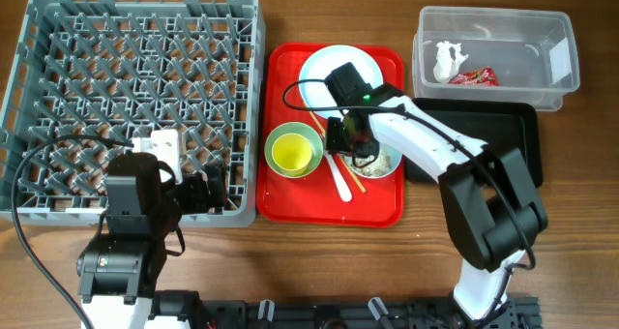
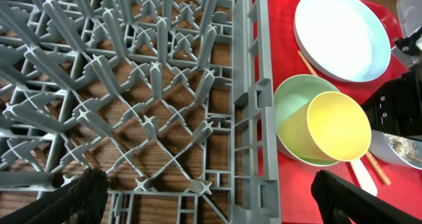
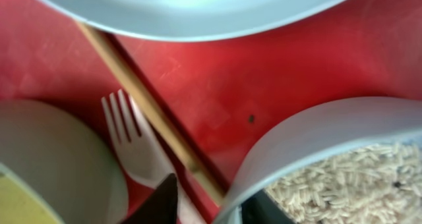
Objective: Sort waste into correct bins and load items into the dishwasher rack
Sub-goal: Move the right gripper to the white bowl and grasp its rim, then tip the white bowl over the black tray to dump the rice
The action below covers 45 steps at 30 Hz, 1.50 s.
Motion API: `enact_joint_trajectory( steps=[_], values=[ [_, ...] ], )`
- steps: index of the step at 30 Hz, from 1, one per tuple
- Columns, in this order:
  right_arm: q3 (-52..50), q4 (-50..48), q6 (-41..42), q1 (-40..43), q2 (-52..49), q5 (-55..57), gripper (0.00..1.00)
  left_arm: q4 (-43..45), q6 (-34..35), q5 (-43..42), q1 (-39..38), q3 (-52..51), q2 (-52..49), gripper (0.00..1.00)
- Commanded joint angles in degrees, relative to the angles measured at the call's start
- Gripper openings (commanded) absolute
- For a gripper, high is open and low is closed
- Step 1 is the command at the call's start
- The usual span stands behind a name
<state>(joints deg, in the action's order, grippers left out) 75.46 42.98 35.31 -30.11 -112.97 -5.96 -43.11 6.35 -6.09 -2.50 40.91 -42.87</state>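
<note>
Two arms, right gripper (image 3: pixel 204 207) apparently pinching pale blue bowl (image 3: pixel 316 145) rim, crumbs (image 3: pixel 349 181) inside, left gripper (image 2: pixel 204 197) spread over rack (image 2: pixel 132 85).

The grey dishwasher rack (image 1: pixel 135 97) sits at the left of the worktop, its peg lattice bare. Right of it, the pale round plate (image 1: pixel 329 73) lies flat at the far side. Near-left of the plate stands the light green bowl (image 1: pixel 282 145) with the small yellow cup (image 1: pixel 294 153) inside it. The pale blue bowl (image 3: pixel 316 151) holds beige crumbs (image 3: pixel 343 184). A white fork (image 3: pixel 135 148) and a wooden chopstick (image 3: pixel 145 109) lie between the bowls. Far right, the clear tub (image 1: pixel 495 56) contains the white tissue (image 1: pixel 449 60) and red wrapper (image 1: pixel 475 76); the black tray (image 1: pixel 484 140) lies just near of it.
</note>
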Motion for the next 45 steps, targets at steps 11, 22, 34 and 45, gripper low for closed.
enact_joint_trajectory(
  steps=[11, 22, 34, 45],
  values=[
    [0.7, 2.6, 0.8, -0.2, 4.7, 6.0, 0.04, 0.2, 0.5, -0.9, 0.2, 1.2, 0.0, 1.00],
    [0.7, 4.1, -7.8, 6.2, 17.5, -1.4, 0.04, 0.2, 0.5, -0.9, 0.2, 1.2, 0.0, 1.00],
    [-1.0, 5.6, -22.3, 27.8, 16.9, -29.8, 0.04, 0.2, 0.5, -0.9, 0.2, 1.2, 0.0, 1.00],
    [-13.8, -2.8, -28.1, 43.6, 12.6, -56.9, 0.04, 0.2, 0.5, -0.9, 0.2, 1.2, 0.0, 1.00]
  ],
)
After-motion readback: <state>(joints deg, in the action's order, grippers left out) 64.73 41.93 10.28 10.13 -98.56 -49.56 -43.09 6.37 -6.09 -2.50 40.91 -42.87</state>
